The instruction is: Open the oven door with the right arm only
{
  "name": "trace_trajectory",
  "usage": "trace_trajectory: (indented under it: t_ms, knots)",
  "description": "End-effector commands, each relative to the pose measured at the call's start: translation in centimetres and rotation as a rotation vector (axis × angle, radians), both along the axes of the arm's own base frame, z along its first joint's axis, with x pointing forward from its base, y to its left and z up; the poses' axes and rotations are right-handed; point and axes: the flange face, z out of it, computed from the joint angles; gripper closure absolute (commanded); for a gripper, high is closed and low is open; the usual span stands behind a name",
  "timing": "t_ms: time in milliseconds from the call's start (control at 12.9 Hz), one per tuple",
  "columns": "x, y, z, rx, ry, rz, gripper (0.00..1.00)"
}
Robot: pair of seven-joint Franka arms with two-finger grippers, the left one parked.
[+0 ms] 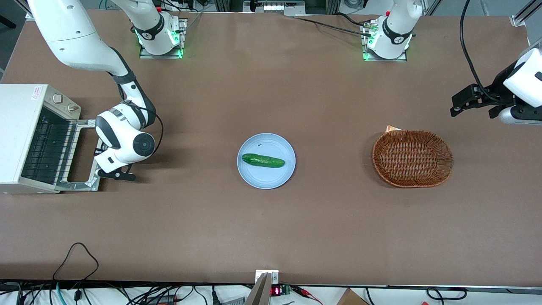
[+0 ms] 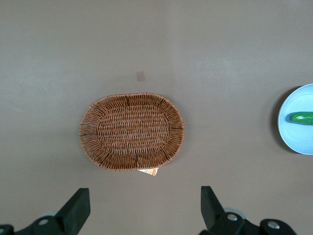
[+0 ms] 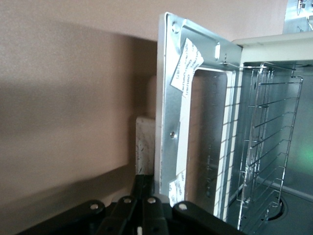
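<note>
Gripper [image 1: 120, 173]: at the free edge of the oven door [image 1: 80, 186], finger state cannot be told | door: partly lowered, still tilted above the table in front of the oven [image 1: 19, 127], wire rack [image 3: 264, 147] exposed | judgement: opening not yet complete | advice: keep lowering the door gently, avoid dragging the oven.

My right arm [image 1: 80, 46] reaches from its base down toward the camera, elbow bent; the white wrist [image 1: 116, 116] turns downward; my tool [image 1: 116, 171] hangs low at the arm's end, its black fingers [image 3: 142, 205] pressed close together, pointing along the tabletop [image 1: 271, 220] toward the working arm's end.
</note>
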Motion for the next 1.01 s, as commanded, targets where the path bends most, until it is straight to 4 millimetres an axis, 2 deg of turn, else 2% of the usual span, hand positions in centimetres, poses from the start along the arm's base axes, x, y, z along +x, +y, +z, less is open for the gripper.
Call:
trace_trajectory:
  t_ms: [0, 466, 622, 933]
  knots:
    - [-0.3, -0.7, -0.8, -0.025, 0.011, -0.018, 1.0]
    - [-0.3, -0.5, -0.8, -0.022, 0.015, -0.015, 1.0]
    - [-0.4, 0.1, -0.7, -0.007, 0.016, -0.024, 1.0]
    - [0.3, 2.0, 0.7, 0.057, 0.005, -0.081, 1.0]
